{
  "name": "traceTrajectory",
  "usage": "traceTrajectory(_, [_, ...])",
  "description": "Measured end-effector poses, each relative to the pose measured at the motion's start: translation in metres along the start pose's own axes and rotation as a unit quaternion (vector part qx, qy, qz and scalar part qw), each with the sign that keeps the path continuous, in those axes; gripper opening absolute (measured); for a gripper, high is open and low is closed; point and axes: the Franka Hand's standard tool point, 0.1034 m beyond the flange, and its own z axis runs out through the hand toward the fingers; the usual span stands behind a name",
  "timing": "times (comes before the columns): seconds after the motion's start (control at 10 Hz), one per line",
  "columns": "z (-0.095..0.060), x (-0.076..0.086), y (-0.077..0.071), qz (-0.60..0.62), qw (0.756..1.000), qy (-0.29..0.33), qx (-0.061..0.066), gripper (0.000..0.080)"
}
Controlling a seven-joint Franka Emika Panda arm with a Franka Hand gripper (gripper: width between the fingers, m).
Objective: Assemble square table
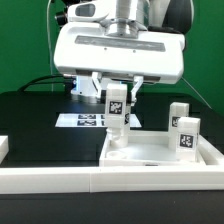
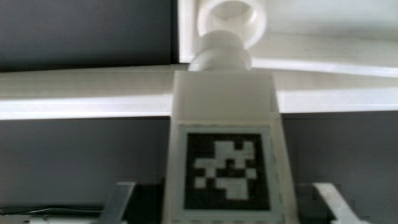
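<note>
While our end effector [image 1: 117, 97] clamps one tagged leg [image 1: 117, 112] upright over the square tabletop's [image 1: 150, 152] corner, we count three more legs [image 1: 183, 128] standing on it.

a robotics lab, set up for recorded trials. a white robot arm [image 1: 118, 45] stands over a black worktop [image 1: 35, 115] before a plain green backdrop [image 1: 25, 40]. printed black-and-white tags mark the white plastic parts, and a flat marker board [image 1: 82, 120] of such tags lies on the worktop. a white rail [image 1: 60, 180] fences the near edge.
</note>
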Motion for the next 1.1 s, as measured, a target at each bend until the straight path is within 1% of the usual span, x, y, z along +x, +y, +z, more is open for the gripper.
traceTrajectory(0.1, [-0.001,0.001,0.0,0.006,1.0,-0.001,0.001,0.029])
traceTrajectory(0.5, [0.002,-0.002,0.001,0.004,1.0,-0.004,0.0,0.029])
traceTrajectory(0.6, [0.004,-0.003,0.011,0.011,1.0,-0.004,-0.002,0.029])
traceTrajectory(0.7, [0.008,-0.005,0.009,0.017,1.0,-0.007,0.003,0.029])
traceTrajectory(0.8, [0.013,-0.007,0.007,0.012,1.0,-0.01,0.003,0.029])
traceTrajectory(0.9, [0.018,-0.008,0.01,0.01,1.0,-0.012,0.0,0.029])
traceTrajectory(1.1, [0.02,-0.009,0.007,0.009,1.0,-0.014,0.001,0.029])
